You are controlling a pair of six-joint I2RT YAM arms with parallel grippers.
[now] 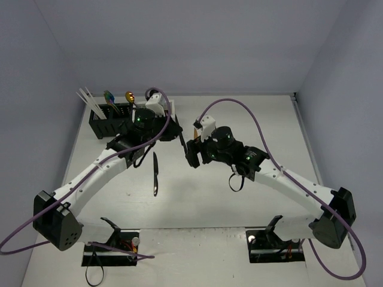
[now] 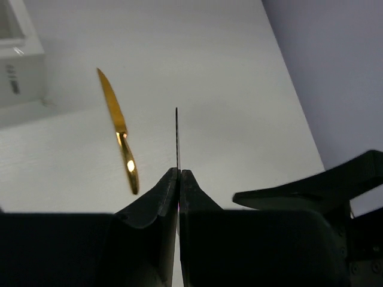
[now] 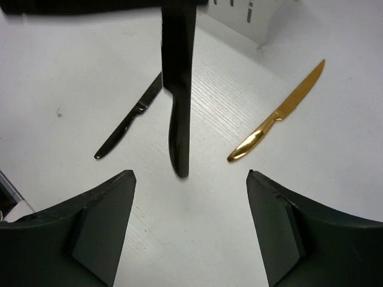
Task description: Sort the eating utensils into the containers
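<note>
1. Here's the desk (image 1: 197, 209): a white top, wide and flat, and it fills the bottom edge of the overhead view.
2. Close up from the wrist cameras, that white surface shows a fine, faint wood grain.
3. Along the desk's far edge rises the back wall (image 1: 191, 42), plain, pale lavender-grey, nothing on it.
4. At the desk's left edge stands the left wall (image 1: 30, 89), same tint, a shade darker.
5. At the right edge, the right wall (image 1: 347, 78) matches it, closing the desk in on three sides.
6. Light is soft and even; the desktop reads brightest, and the shadows on it are weak.
</note>
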